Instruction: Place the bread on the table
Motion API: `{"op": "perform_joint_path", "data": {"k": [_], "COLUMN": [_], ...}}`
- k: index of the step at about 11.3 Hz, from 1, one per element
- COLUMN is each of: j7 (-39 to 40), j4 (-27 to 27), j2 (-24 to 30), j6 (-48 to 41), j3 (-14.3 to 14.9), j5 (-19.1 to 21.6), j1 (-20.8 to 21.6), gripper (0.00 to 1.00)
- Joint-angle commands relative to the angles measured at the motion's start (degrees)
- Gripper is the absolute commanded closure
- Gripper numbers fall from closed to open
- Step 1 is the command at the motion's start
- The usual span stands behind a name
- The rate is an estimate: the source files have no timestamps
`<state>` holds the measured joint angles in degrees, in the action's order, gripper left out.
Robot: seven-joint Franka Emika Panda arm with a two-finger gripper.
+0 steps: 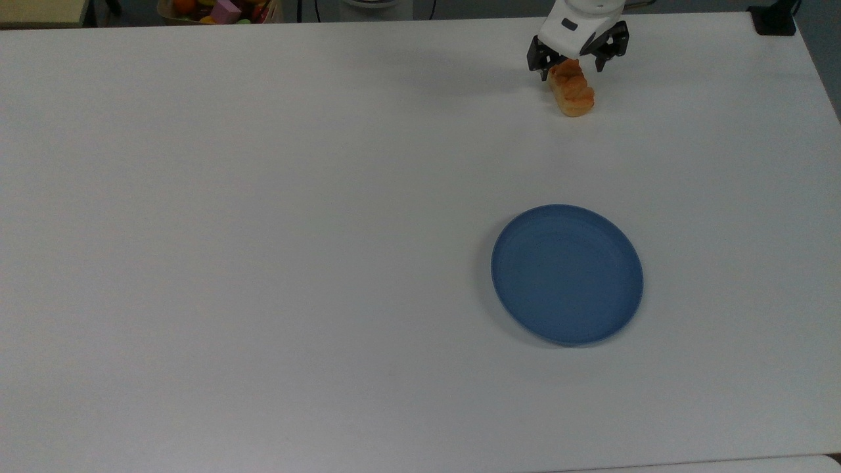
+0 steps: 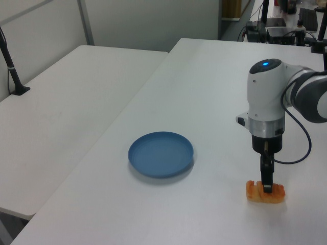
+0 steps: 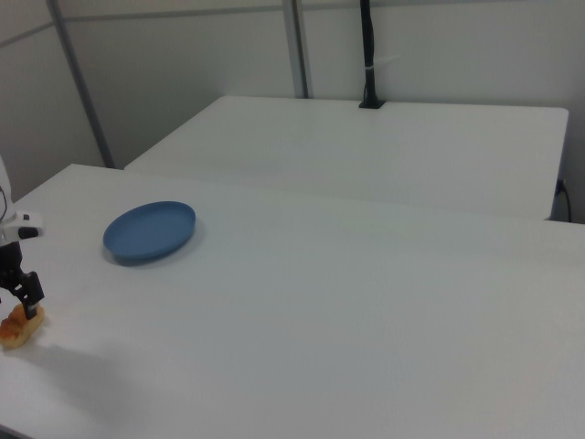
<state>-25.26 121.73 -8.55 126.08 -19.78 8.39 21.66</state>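
The bread (image 1: 573,96), a small golden-orange bun, lies flat on the white table (image 1: 263,230) near its far edge in the top view. My gripper (image 1: 570,64) stands over the bun's far end, open, with a black finger on each side of it. The left view has the gripper (image 2: 265,187) pointing straight down onto the bread (image 2: 275,194) at the left view's lower right. At the right view's left edge the gripper (image 3: 20,291) hovers just above the bread (image 3: 18,330).
A round blue plate (image 1: 566,274) with nothing on it sits nearer the front, well apart from the bun. A box of coloured toys (image 1: 223,10) stands beyond the far edge. A black mount (image 1: 775,20) occupies the far right corner. A second table (image 2: 61,107) adjoins.
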Motion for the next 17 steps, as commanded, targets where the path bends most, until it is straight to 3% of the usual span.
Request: {"op": "perform_joint_path", "data": {"k": [1, 4, 8, 14, 17], "j7": [-0.8, -0.6, -0.2, 3.8, 11.5], "j4": [-8.1, -19.0, -28.5, -30.6, -27.9], "j2": [1.1, 3.8, 8.7, 12.1, 11.3], "j6": [-11.2, -25.4, -38.0, -39.2, -29.3], "j3": [-0.3, 0.4, 9.0, 19.5, 19.9], "j5": [0.1, 0.0, -1.2, -4.4, -3.9], "j1": [-3.0, -8.3, -10.8, -12.2, -12.8], "gripper": [0.0, 0.0, 0.0, 0.0, 0.0]}}
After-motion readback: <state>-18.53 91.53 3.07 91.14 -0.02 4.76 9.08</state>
